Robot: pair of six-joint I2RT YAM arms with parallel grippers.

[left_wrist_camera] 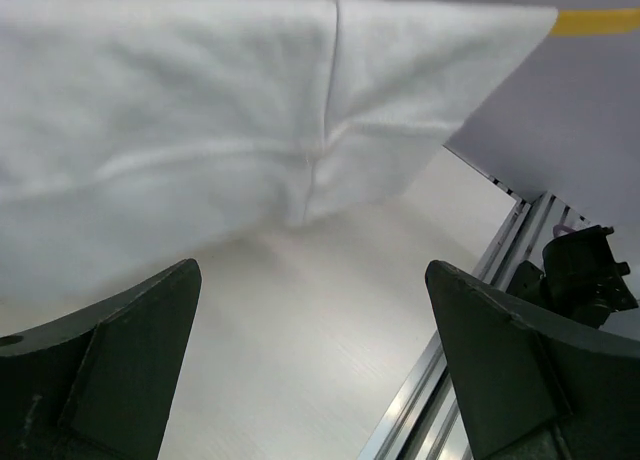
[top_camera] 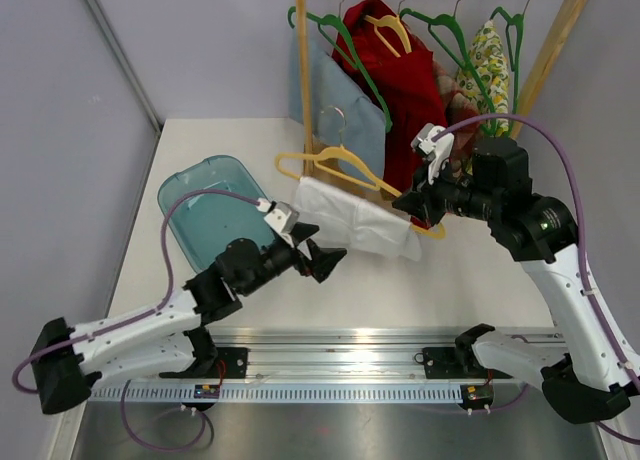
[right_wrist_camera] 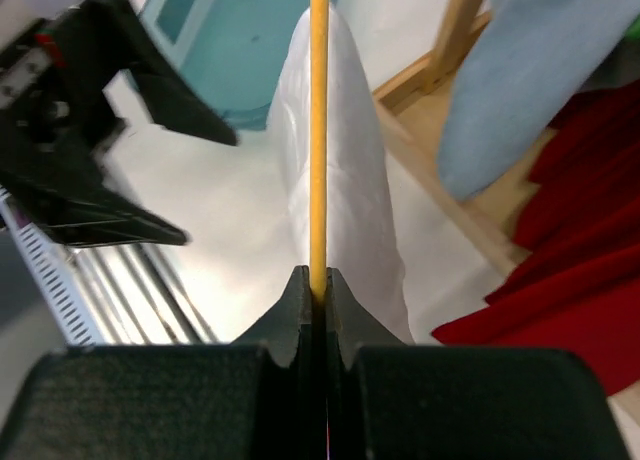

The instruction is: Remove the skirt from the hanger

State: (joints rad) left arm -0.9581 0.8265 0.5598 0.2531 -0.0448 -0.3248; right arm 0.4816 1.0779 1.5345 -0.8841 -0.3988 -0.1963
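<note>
Above the pale table (top_camera: 450, 280), near the foot of a wooden clothes rack (top_camera: 560, 40), a white skirt (top_camera: 355, 218) was pictured draped over a yellow hanger (top_camera: 335, 162), which was raised off the surface and tilted, its metal hook pointing up toward the rack. The hanger was clamped, at the end nearer the right arm, between the closed jaws of the right gripper (top_camera: 408, 202). From the right wrist camera the yellow bar was seen edge-on, pinched between the two dark fingers (right_wrist_camera: 290, 310), with the skirt folded down on both sides of it.

The left gripper (top_camera: 325, 260) was positioned just in front of and below the skirt, its jaws spread wide and nothing caught between them. From the left wrist camera the lower edge of the cloth was seen hanging above the two fingers (left_wrist_camera: 120, 370), apart from them.

A translucent teal tray (top_camera: 205, 210) was laid on the table beyond the left arm, well apart from the skirt. On the rack behind the skirt, a red garment (top_camera: 400, 80), a light blue garment (top_camera: 345, 105) and a floral-patterned piece (top_camera: 490, 55) were hung side by side
</note>
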